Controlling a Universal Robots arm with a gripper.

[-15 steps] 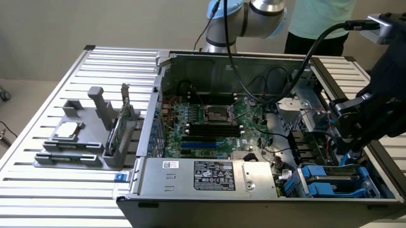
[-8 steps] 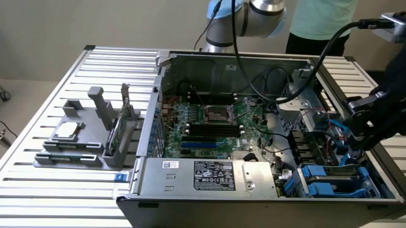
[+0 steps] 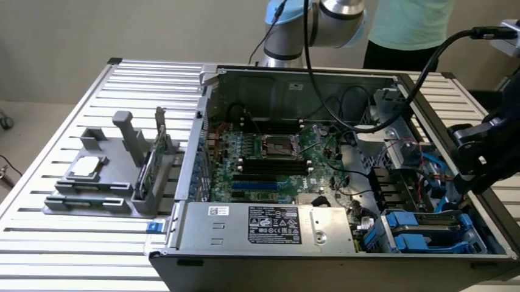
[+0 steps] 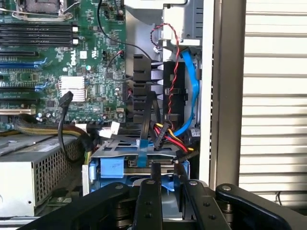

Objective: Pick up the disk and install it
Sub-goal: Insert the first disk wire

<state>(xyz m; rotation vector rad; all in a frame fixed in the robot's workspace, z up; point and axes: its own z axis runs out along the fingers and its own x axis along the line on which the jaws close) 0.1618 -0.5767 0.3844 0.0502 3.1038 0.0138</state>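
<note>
One gripper (image 4: pixel 167 171), mostly closed just above the disk (image 4: pixel 112 167); it lies flat straight below, just beside the power supply (image 3: pixel 268 226), against the case wall (image 4: pixel 208 72).

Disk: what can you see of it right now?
The disk lies flat in a bay in the computer case's near corner, on the exterior view's right, beside the power supply. Grey metal shows inside a bright blue plastic bracket. Cables hang close above it. The gripper is poised just over it; contact cannot be told.
</note>
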